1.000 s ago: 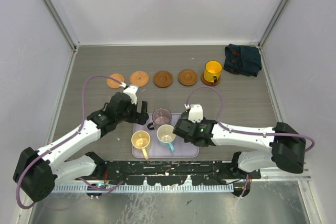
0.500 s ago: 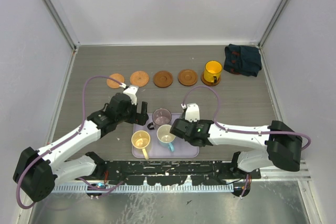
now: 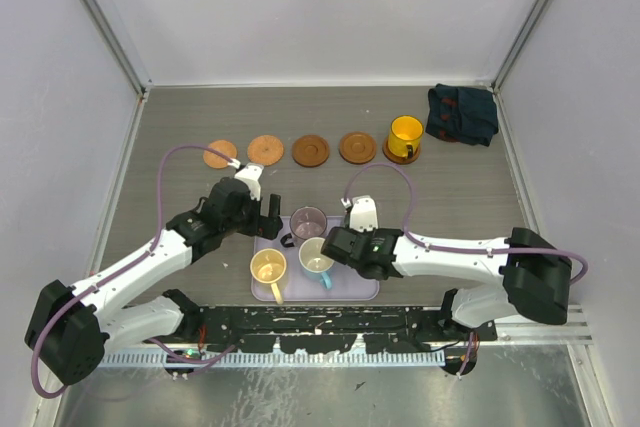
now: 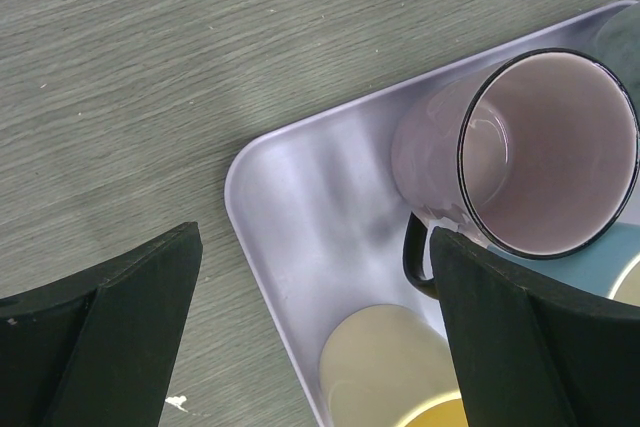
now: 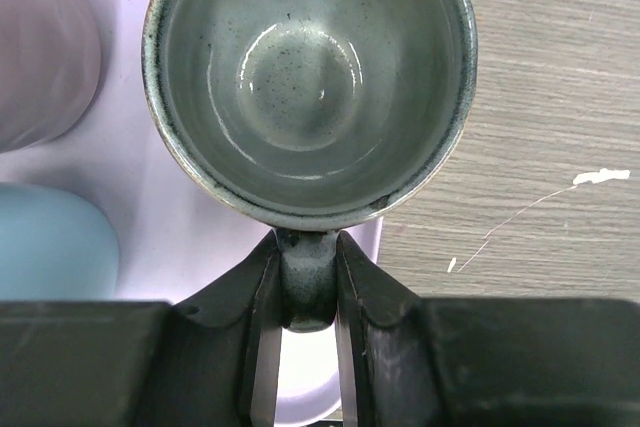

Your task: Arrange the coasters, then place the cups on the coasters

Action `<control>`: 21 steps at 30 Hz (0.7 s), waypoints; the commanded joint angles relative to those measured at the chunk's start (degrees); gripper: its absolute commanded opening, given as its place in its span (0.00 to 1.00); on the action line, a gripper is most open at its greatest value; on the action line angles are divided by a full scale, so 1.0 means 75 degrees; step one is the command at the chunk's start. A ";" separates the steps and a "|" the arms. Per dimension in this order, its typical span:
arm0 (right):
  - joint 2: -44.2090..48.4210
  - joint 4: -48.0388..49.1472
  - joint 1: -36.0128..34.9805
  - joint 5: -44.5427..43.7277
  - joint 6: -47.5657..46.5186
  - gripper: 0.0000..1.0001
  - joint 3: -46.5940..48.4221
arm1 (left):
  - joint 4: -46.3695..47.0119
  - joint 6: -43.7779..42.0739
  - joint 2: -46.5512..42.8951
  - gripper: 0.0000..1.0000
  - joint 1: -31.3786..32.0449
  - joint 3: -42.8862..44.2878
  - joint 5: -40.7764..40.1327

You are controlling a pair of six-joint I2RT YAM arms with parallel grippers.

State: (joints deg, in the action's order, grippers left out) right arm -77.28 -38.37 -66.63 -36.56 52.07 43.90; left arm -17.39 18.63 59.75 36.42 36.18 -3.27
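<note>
Four bare coasters [image 3: 220,154] [image 3: 265,149] [image 3: 311,150] [image 3: 357,147] lie in a row at the back. On a fifth coaster [image 3: 392,155] stands the yellow-orange cup [image 3: 405,135]. The lavender tray [image 3: 360,285] holds the purple cup [image 3: 308,221], the cream-yellow cup [image 3: 268,267] and the white cup with the blue handle [image 3: 317,259]. The grey-green cup [image 5: 310,77] stands upright at the tray's right edge, and my right gripper [image 5: 306,252] is shut on its handle. My left gripper [image 4: 315,232] is open over the tray's left corner, beside the purple cup [image 4: 530,147].
A dark folded cloth [image 3: 462,113] lies at the back right corner. White walls close in the table on three sides. The arm bases and a metal rail run along the near edge.
My right gripper has closed on the grey-green cup's handle, and the right arm has shifted a little to the left. The left arm has not moved.
</note>
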 commanded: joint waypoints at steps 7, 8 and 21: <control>0.0336 0.0194 0.0000 -0.1261 -0.1562 0.01 0.0694 | 0.0358 -0.0051 -0.0232 0.98 0.0041 0.0015 -0.0261; 0.0358 0.0204 0.0001 -0.1418 -0.1706 0.01 0.0762 | 0.0365 -0.0056 -0.0232 0.98 0.0042 0.0026 -0.0275; 0.0463 0.2475 0.1054 -0.2213 -0.4475 0.01 0.1111 | 0.0582 -0.0067 -0.0033 0.98 0.0042 0.0111 -0.0432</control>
State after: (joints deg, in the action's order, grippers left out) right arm -77.19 -32.80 -63.64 -47.72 28.25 49.41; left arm -17.19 18.61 59.27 36.42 36.18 -5.13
